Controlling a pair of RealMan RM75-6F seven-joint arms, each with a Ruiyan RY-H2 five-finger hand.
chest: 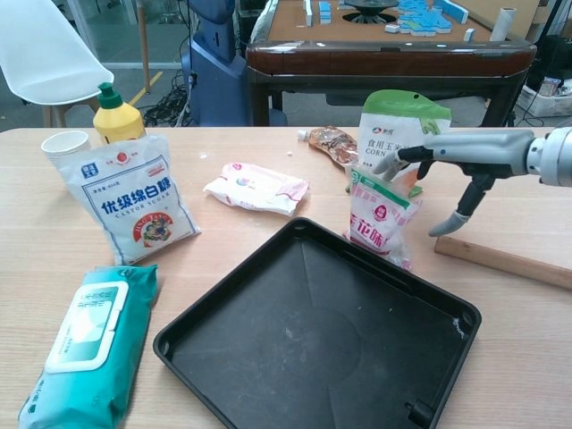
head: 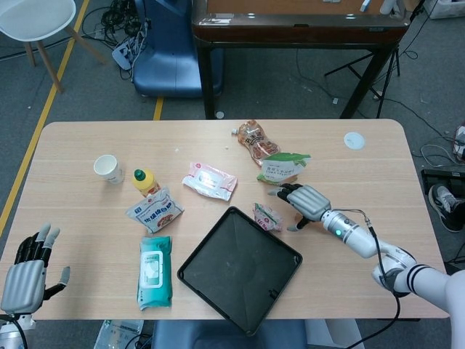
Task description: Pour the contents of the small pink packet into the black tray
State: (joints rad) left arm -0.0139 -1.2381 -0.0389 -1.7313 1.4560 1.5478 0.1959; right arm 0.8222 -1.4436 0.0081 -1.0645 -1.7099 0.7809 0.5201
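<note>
The small pink packet (head: 267, 216) (chest: 380, 217) stands upright just past the far right edge of the black tray (head: 240, 267) (chest: 295, 344), which holds nothing. My right hand (head: 305, 202) (chest: 465, 152) hovers just right of the packet with its fingers spread. Its fingertips reach over the packet's top and the thumb hangs down beside it; it holds nothing. My left hand (head: 25, 273) hovers over the table's front left corner, fingers apart and holding nothing; the chest view does not show it.
A corn starch bag (head: 283, 167) (chest: 398, 134) stands right behind the packet. A wooden stick (chest: 509, 262) lies under my right arm. Left of the tray are a castor sugar bag (chest: 125, 197), teal wipes (chest: 85, 340), a yellow bottle (chest: 116, 114) and a paper cup (chest: 65, 145). A pink wipes pack (chest: 256, 187) lies behind the tray.
</note>
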